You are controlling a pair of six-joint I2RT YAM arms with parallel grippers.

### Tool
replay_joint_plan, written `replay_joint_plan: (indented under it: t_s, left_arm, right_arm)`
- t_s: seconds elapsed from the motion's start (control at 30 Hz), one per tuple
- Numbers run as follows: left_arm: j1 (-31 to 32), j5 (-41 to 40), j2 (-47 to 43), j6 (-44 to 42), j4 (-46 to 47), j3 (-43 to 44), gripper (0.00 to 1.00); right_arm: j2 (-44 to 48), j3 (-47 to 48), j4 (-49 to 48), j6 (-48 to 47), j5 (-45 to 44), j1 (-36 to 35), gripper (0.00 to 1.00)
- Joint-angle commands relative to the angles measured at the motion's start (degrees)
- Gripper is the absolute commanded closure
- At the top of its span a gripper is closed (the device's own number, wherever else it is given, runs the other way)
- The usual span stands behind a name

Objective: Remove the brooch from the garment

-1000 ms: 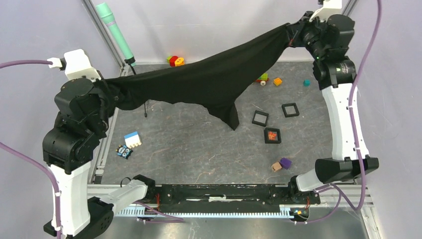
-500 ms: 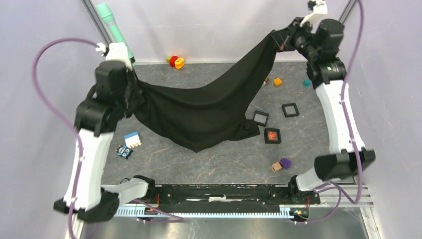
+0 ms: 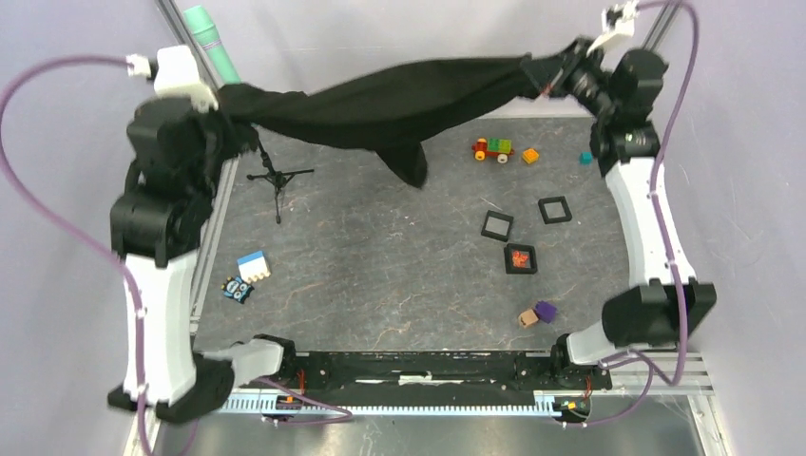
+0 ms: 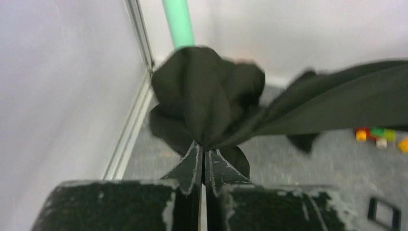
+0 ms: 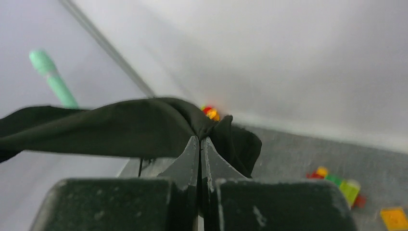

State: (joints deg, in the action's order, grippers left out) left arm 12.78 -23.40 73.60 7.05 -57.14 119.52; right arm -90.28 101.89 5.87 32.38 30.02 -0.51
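Black cloth fills the far side of the top view: the garment is stretched as a taut band high above the grey marbled tabletop, with one loose fold drooping from its middle. The left pincer grips one end and the right pincer the other. Holding it spread like this probably serves to open the fabric so the pin can be found. Neither the brooch nor any print shows on the side facing the camera.

In the left wrist view, the left pincer, matte black and scuffed, is clamped tight on a puffy knot of thin, soft fabric that runs off right as a tight sheet. No brooch is visible.

In the right wrist view, the right pincer is likewise pinched on a gathered corner, and the smooth cloth streams left. The brooch is hidden here too, so I cannot tell where it sits.
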Motion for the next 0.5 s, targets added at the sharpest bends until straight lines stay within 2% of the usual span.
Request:
replay_joint_plan:
  t_s: [0.0,0.1,0.2,0.23,0.27,0.33,0.47]
  left_arm:
    - [-0.3,8.4,-12.6,3.8,3.3,-24.3,0.98]
    - [-0.3,21.2,-20.8,9.0,5.0,-42.5,0.98]
    - [0.2,32.1,-24.4,13.7,6.3,-58.6,0.98]
    - [0.5,34.2,-24.5,14.5,5.9,-62.3,0.98]
    - [1.0,35.4,-24.5,15.1,5.1,-64.7,0.98]
    - [2.9,37.3,-24.0,17.1,3.7,-68.3,0.98]
    - [10.9,37.6,-22.4,20.0,0.6,-71.4,0.98]
  right_arm:
    - [11.3,-22.3,-9.8,-1.3,3.4,-3.6,1.00]
    - [16.2,-38.8,-8.9,-6.5,-0.9,-9.4,1.00]
    - [14.6,-47.1,-7.1,-11.2,-3.8,-16.7,0.76]
    - [13.2,-47.6,-5.3,-12.8,-4.9,-18.4,0.57]
    - [11.6,-47.6,-3.1,-14.1,-6.4,-19.7,0.45]
    - [9.6,-46.2,-0.2,-16.0,-10.1,-22.4,0.40]
    - [5.4,-40.0,3.4,-18.4,-18.8,-30.0,0.34]
